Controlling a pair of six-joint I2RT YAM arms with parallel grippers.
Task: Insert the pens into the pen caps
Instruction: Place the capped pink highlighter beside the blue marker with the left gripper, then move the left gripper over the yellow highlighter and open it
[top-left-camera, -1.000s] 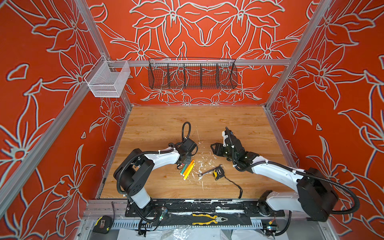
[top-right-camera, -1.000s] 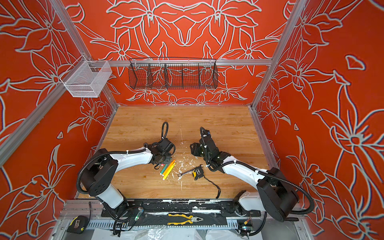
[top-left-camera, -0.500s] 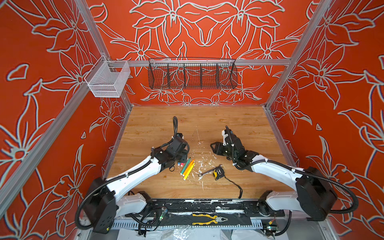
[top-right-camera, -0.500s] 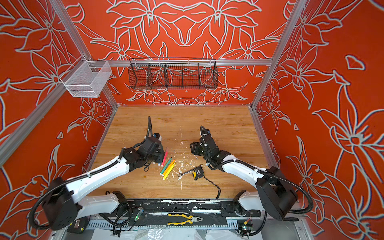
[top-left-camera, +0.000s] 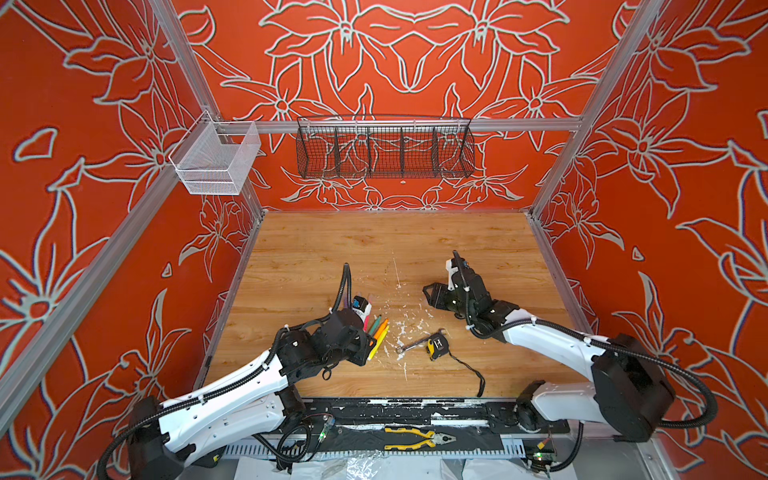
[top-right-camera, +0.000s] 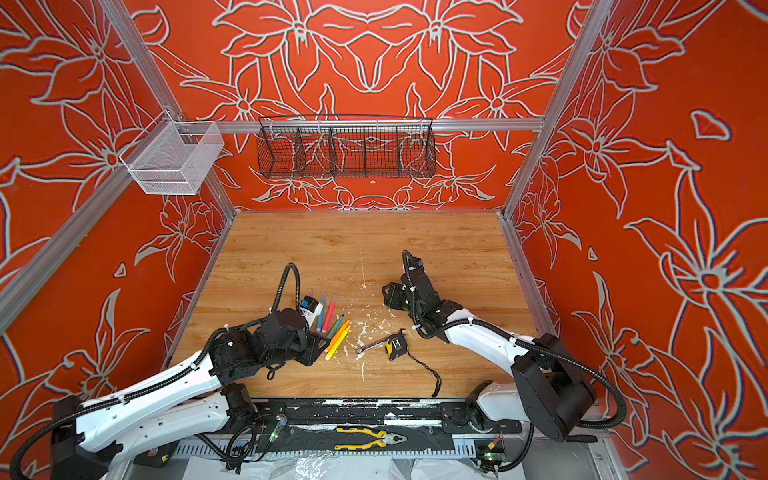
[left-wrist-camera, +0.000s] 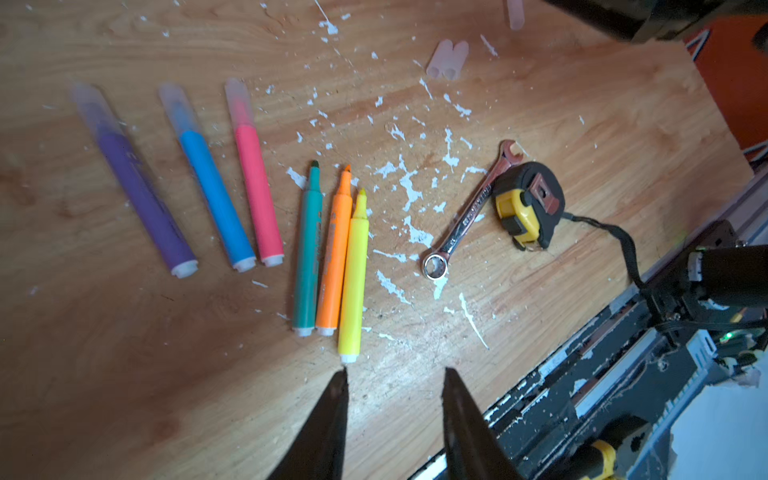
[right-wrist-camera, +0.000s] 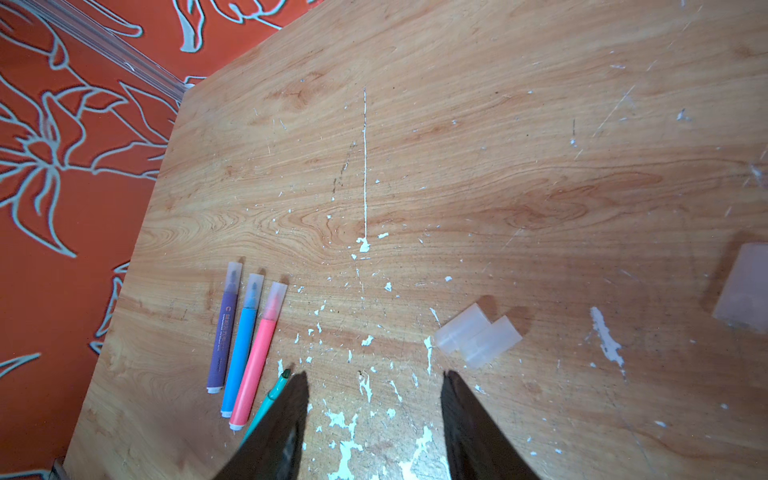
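**Hovering Grippers, Three Markers Bare**

From where I stand, six felt-tip markers lie in two groups toward the front of the wooden table (right-wrist-camera: 498, 124). The purple marker (left-wrist-camera: 137, 178), blue marker (left-wrist-camera: 210, 183) and pink marker (left-wrist-camera: 253, 178) lie side by side, slightly fanned, each with a translucent cap over its tip. Just beside them the green marker (left-wrist-camera: 308, 249), orange marker (left-wrist-camera: 333, 253) and yellow marker (left-wrist-camera: 354, 278) are packed close together with their tips uncovered.

The left gripper (left-wrist-camera: 395, 376) hangs just off the butt end of the yellow marker, its jaws parted and nothing between them. The right gripper (right-wrist-camera: 374, 382) hovers over the white paint flecks (right-wrist-camera: 345, 419) in the middle of the table, its jaws also apart and empty. One of its fingers overlaps the green marker's tip in the wrist view, and I cannot tell whether they touch.

The two loose caps (right-wrist-camera: 478, 336) lie touching, side by side, near the right gripper. A third cap (right-wrist-camera: 744, 286) sits well apart from them, blurred at the edge of that view.

Between the bare markers and the right arm, a silver combination wrench (left-wrist-camera: 469, 212) rests against a yellow-and-black tape measure (left-wrist-camera: 530, 205). Yellow-handled pliers (top-left-camera: 419, 438) lie on the black rail along the front.
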